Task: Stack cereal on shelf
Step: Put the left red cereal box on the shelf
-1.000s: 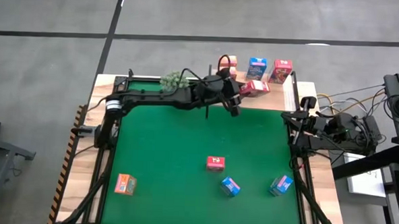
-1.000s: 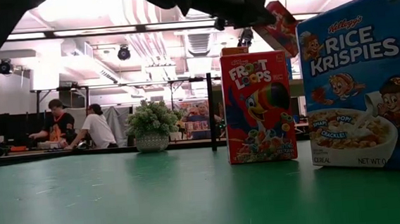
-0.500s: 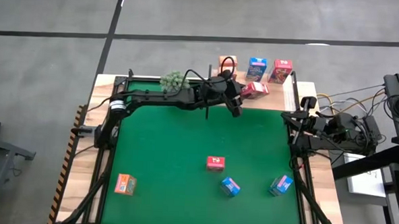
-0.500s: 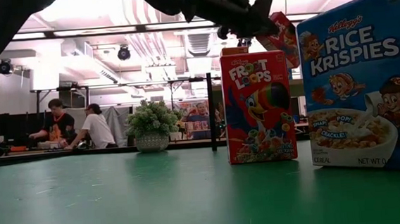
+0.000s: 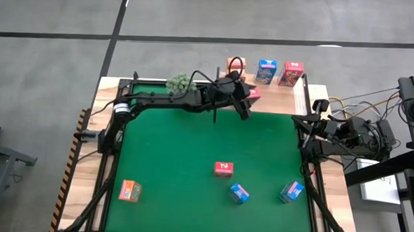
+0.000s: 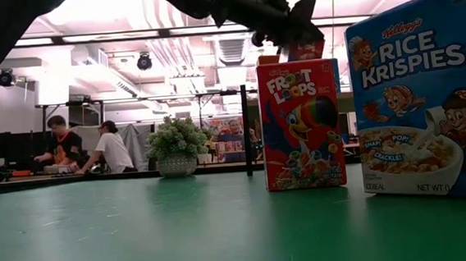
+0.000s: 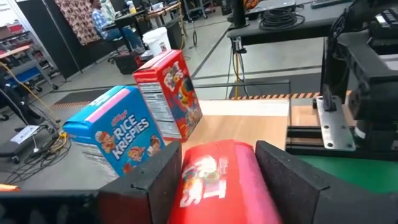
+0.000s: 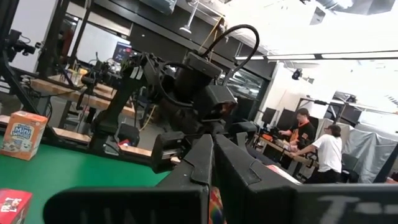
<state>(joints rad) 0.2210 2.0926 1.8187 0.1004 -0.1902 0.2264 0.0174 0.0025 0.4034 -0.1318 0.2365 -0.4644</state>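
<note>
My left gripper [image 5: 244,97] reaches over the table's far edge, part open around a red-pink cereal box [image 7: 217,180] that stands on the light wooden shelf [image 7: 245,127]. In the low view the box [image 6: 306,50] shows high, behind a nearer box. An orange [image 5: 235,65], a blue [image 5: 266,70] and a red box [image 5: 291,73] stand upright in a row at the far edge. A red [image 5: 223,169], two blue [image 5: 238,193] [image 5: 291,192] and an orange box [image 5: 129,190] lie on the green mat [image 5: 177,150]. My right gripper [image 8: 211,163] waits shut at the table's right edge. My left gripper has the red-pink box's two opposite side faces [image 7: 186,180] between its two fingers [image 7: 155,183]. The fingers come roughly level from the table's left, pointing toward the far right. The box is down, standing on the shelf.
A round green plant [image 5: 180,82] stands at the far edge beside the left arm. A thin black post [image 6: 246,129] rises near the gripper. The blue [image 7: 118,134] and red [image 7: 171,93] standing boxes lie just beyond the red-pink box.
My left gripper has opened somewhat around the red-pink box and has tipped; the box has come down and a little toward the table's left, from a tilted pose beside the standing boxes to a lower one closer to the gripper.
</note>
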